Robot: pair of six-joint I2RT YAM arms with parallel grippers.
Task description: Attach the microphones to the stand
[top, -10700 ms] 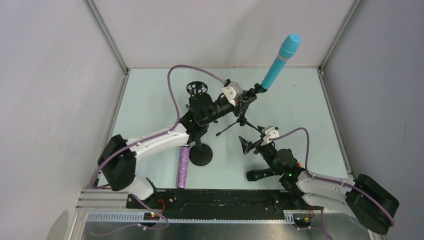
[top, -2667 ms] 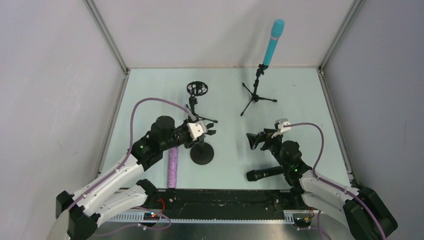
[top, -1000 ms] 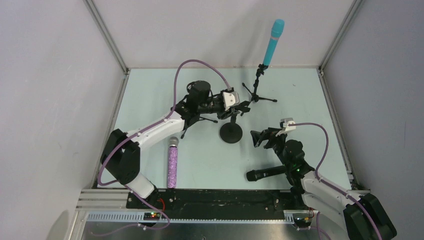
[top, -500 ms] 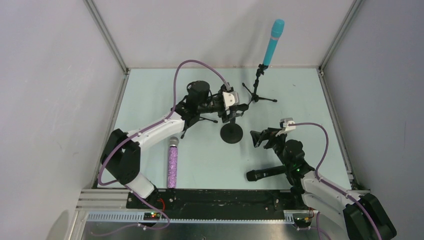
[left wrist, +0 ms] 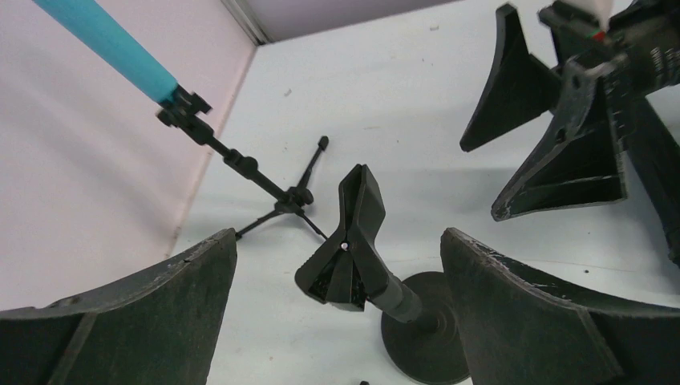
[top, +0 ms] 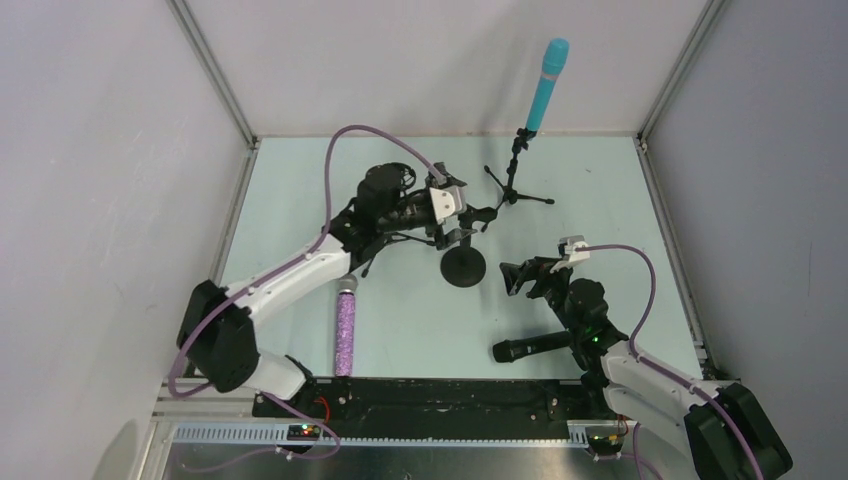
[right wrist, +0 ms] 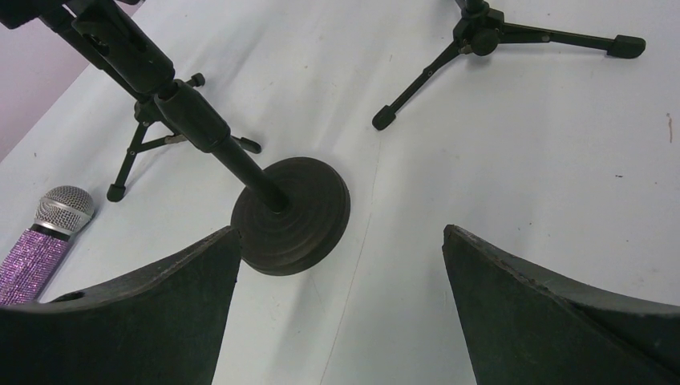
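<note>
The light cyan-blue microphone point(top: 547, 85) sits clipped upright on a black tripod stand point(top: 513, 190) at the back, also seen as the cyan microphone point(left wrist: 108, 40). A round-base stand point(top: 463, 267) stands mid-table; its empty clip point(left wrist: 353, 241) shows just ahead of my left gripper point(top: 472, 225), point(left wrist: 338, 234), which is open and apart from it. The purple glitter microphone point(top: 346, 330), point(right wrist: 44, 233) lies at the front left. The black microphone point(top: 530, 347) lies at the front right, beside my right arm. My right gripper point(top: 512, 278), point(right wrist: 342, 233) hangs open and empty, right of the round base point(right wrist: 293, 212).
A second small tripod stand with a ring holder point(top: 390, 175) stands at the back left, mostly behind my left arm; its legs point(right wrist: 152, 136) show in the right wrist view. Grey walls close in the table on three sides.
My left gripper has opened, let go of the round-base stand and drawn back a little to the left. The stand stays upright mid-table. The right arm has moved a little.
</note>
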